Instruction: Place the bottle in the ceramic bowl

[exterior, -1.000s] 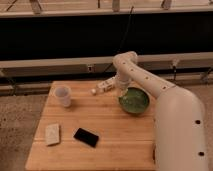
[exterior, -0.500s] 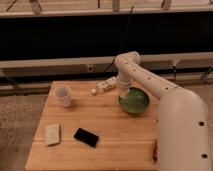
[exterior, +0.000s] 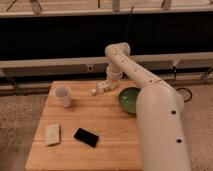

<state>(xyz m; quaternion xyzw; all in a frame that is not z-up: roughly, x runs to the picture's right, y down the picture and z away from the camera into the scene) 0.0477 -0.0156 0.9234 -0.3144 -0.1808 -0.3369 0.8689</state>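
The small whitish bottle (exterior: 101,88) lies on its side near the far edge of the wooden table (exterior: 100,117), with its cap pointing left. My gripper (exterior: 110,83) is right at the bottle's right end, reaching down from the white arm (exterior: 131,70). The green ceramic bowl (exterior: 128,99) sits on the table to the right of the bottle and is partly hidden by the arm. Nothing shows inside the part of the bowl I can see.
A translucent white cup (exterior: 63,96) stands at the left of the table. A flat pale block (exterior: 52,134) and a black phone (exterior: 86,137) lie near the front. A dark wall with rails runs behind the table.
The arm's upper joint has shifted slightly up and left. The gripper has moved from over the green bowl to the bottle's end, and the bottle stays at about the same spot on the table.
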